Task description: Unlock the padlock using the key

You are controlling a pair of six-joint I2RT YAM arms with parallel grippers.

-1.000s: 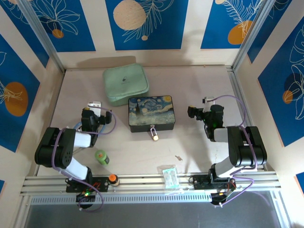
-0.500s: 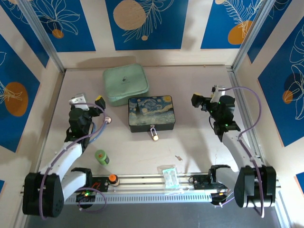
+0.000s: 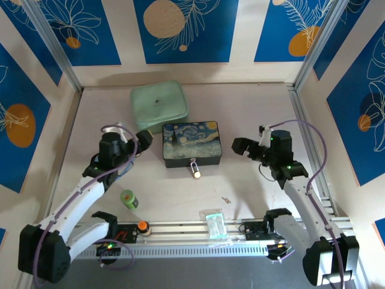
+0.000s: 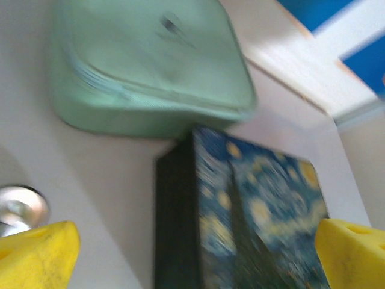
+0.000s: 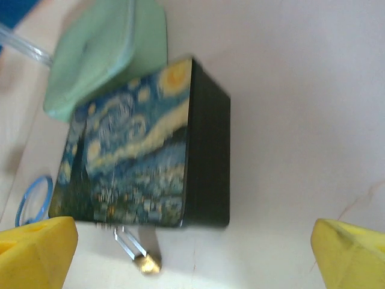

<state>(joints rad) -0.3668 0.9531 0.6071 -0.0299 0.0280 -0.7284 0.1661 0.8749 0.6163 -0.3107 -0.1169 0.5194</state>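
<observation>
Both arms had swung inward since the earlier frames, bringing each gripper close to an end of the painted box. From above, the left gripper [image 3: 144,138] sat just off the box's left end, and its wrist camera showed the yellow fingers [image 4: 37,254] spread wide with nothing between them. The right gripper [image 3: 239,146] hovered near the box's right end, its yellow fingers [image 5: 352,256] also parted wide and empty. Between the two grippers lay the starry-night box [image 3: 192,143], lid closed, on the pale table [image 3: 258,108]. The padlock [image 3: 196,173] hung from the clasp at the middle of the box's near side and rested on the table; in the right wrist view its brass body [image 5: 146,263] lay just below the box's edge. The key [image 3: 226,200] lay alone on the table nearer the arm bases, right of the padlock and apart from both grippers. A mint-green pouch [image 3: 159,106] touched the box's far left corner. A round silver disc [image 4: 21,208] lay on the table beside the left gripper's left finger.
</observation>
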